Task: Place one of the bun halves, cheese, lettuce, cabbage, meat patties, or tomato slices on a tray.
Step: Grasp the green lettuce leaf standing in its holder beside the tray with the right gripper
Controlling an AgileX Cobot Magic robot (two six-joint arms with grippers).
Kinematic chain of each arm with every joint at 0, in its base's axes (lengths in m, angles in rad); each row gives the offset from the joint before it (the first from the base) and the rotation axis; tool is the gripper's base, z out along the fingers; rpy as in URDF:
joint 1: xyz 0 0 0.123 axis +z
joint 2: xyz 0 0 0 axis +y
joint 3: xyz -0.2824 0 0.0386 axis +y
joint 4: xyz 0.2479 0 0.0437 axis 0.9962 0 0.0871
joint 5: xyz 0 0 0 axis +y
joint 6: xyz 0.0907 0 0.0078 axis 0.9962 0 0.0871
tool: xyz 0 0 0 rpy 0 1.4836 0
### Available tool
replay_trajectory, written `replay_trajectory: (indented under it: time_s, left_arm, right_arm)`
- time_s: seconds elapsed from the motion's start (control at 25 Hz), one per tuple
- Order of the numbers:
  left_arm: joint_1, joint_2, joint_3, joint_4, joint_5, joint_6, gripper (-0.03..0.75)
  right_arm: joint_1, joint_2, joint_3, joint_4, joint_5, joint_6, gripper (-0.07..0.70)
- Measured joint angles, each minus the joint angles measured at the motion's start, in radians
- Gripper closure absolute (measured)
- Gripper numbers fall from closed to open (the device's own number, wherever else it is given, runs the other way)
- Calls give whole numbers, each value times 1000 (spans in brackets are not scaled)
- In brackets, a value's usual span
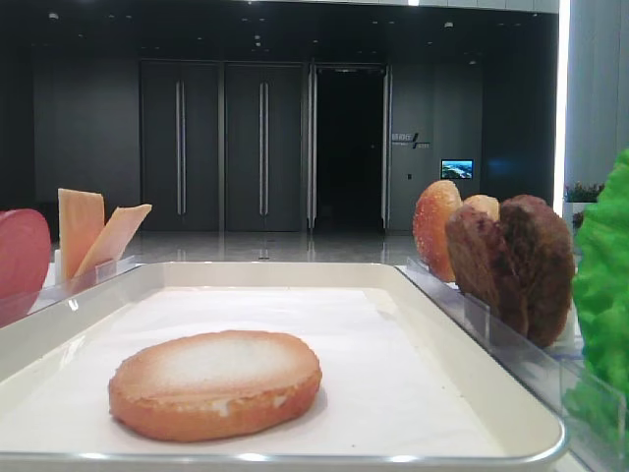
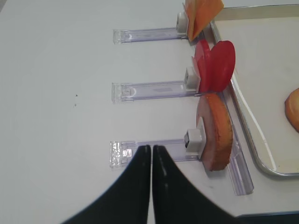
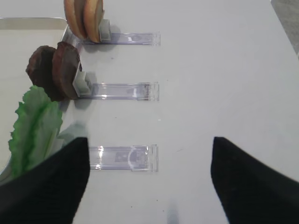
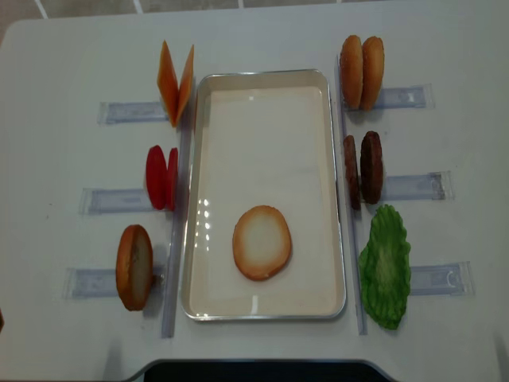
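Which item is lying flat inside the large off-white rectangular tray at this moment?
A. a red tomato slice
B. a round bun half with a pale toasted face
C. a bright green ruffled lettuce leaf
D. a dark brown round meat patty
B: only the round golden-brown bun half with the pale toasted face lies on the off-white rectangular tray.

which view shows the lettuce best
The overhead realsense view: the whole lettuce shows, right of the tray. The right wrist view shows most of it, the low exterior view only an edge, the left wrist view none.
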Motion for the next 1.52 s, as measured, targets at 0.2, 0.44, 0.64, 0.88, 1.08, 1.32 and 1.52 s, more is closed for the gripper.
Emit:
replay_trajectory:
  time_s: [0.2, 0.44, 0.64, 0.88, 1.08, 1.32, 1.52]
  left_arm:
    - [0, 0, 0, 0, 0, 0, 715]
    - [0, 0, 0, 0, 0, 0, 715]
    - [0, 0, 0, 0, 0, 0, 715]
    - [0, 0, 0, 0, 0, 0, 715]
    - [0, 0, 0, 0, 0, 0, 715]
    - [0, 0, 0, 0, 0, 0, 715]
    - [0, 0, 0, 0, -1, 0, 715]
  right_arm:
    - [0, 0, 0, 0, 0, 0, 90]
    - [0, 0, 0, 0, 0, -1, 90]
    - [0, 0, 0, 0, 0, -1, 90]
    - [0, 35, -2, 12, 4, -1, 90]
    - [0, 201, -10, 66, 7, -1, 90]
    - [0, 468, -52, 75, 16, -1, 90]
    - [0, 694, -168, 89, 64, -1, 90]
